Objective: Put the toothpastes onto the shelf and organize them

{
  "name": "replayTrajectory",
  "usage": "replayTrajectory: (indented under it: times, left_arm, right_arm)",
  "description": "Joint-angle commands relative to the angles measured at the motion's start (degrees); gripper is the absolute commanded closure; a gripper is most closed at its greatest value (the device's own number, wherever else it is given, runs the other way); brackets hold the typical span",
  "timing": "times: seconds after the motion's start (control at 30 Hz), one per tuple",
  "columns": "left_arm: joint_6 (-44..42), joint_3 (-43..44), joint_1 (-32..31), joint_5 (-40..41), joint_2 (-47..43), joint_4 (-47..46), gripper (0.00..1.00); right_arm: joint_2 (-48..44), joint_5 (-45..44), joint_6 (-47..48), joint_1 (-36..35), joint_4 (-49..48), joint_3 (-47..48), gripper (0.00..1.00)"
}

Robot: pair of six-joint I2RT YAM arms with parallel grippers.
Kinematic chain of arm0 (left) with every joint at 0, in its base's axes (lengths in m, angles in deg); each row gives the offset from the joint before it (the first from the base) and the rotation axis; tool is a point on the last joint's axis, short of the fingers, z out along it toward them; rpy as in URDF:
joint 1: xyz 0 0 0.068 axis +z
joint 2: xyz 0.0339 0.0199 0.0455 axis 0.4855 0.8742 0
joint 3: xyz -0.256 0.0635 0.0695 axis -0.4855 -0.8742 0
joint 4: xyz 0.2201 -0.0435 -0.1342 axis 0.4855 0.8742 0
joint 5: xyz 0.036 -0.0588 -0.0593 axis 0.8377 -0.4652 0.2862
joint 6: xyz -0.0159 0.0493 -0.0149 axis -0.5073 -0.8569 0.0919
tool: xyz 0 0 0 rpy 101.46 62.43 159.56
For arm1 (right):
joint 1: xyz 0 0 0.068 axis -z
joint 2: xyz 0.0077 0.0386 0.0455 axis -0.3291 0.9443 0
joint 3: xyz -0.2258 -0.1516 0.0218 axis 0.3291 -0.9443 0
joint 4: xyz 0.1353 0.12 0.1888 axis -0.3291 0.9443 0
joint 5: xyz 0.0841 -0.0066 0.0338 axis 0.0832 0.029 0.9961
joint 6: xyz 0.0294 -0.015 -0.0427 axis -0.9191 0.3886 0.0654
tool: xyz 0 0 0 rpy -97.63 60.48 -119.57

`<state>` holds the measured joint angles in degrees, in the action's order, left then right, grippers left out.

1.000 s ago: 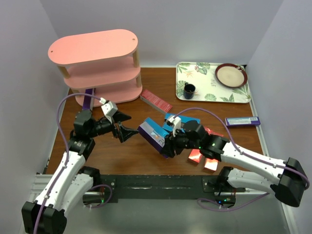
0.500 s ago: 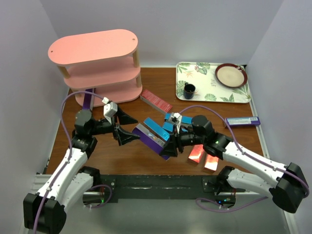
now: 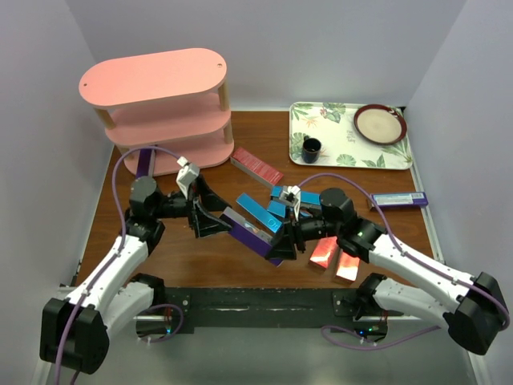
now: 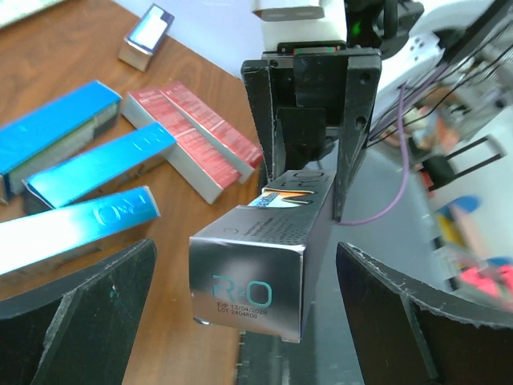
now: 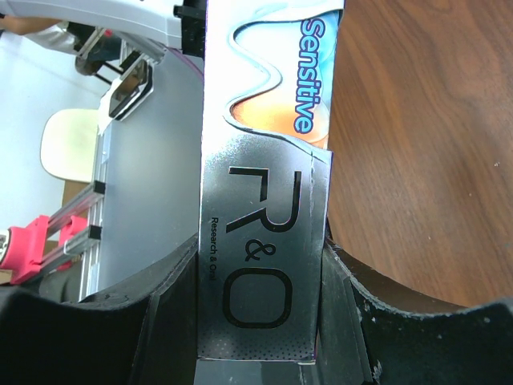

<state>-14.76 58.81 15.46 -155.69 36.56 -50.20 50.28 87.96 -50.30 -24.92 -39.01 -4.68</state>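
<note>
Left wrist view: left tool [image 4: 244, 321] spread wide, jaws flanking but not touching the end of a silvery purple toothpaste carton [image 4: 264, 241]. The right tool [image 4: 309, 120] clamps it above the desk [image 4: 80, 48], likely for a handover. The carton is slim, glossy and rectangular; red cartons [image 4: 200, 144] and blue cartons [image 4: 96, 164] lie flat, one red carton right beside the pink oval-boarded shelf [image 3: 152, 76].

white arm shells [image 3: 108, 277], black joints — left claw [image 3: 218, 210] and right claw [image 3: 282, 238] matte black, purple cables [image 3: 329, 176].

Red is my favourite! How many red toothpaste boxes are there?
3. One red carton lies near the pink shelf; second red carton and third red carton lie side by side, partly under the right arm.
</note>
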Motion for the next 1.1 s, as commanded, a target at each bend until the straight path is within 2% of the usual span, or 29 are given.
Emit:
replayTrajectory:
  times: [0.0, 0.37, 0.4, 0.43, 0.53, 0.9, 1.07]
  left_arm:
    - [10.91, 1.19, -0.39, -1.13, 1.08, -5.72, 0.0]
    - [17.95, 0.75, -0.83, -1.49, 0.37, -9.51, 0.02]
    - [18.21, 0.67, -0.92, -1.49, 0.55, -9.69, 0.04]
    - [18.83, 0.58, -0.92, -1.49, 0.81, -9.86, 0.1]
    - [19.1, 0.4, -1.18, -1.57, 1.34, -10.13, 0.16]
    - [14.97, 1.19, -1.36, -1.05, 3.01, -3.63, 0.35]
    - [14.97, 1.89, -1.36, -0.96, 3.54, -2.84, 0.56]
  right_arm:
    - [-0.36, 3.63, -1.1, 1.07, -5.4, 2.22, 0.71]
    - [3.59, 6.98, -5.05, 2.04, -11.21, 2.66, 0.71]
    - [3.86, 6.98, -5.06, 2.04, -11.3, 2.74, 0.71]
    - [4.12, 6.72, -5.06, 1.95, -11.3, 2.83, 0.71]
    - [4.56, 6.27, -5.5, 2.21, -12.35, 2.57, 0.71]
    - [5.18, 5.57, -5.42, 2.83, -11.66, 3.53, 0.72]
    - [5.71, 4.96, -4.45, 3.1, -10.68, 3.54, 0.72]
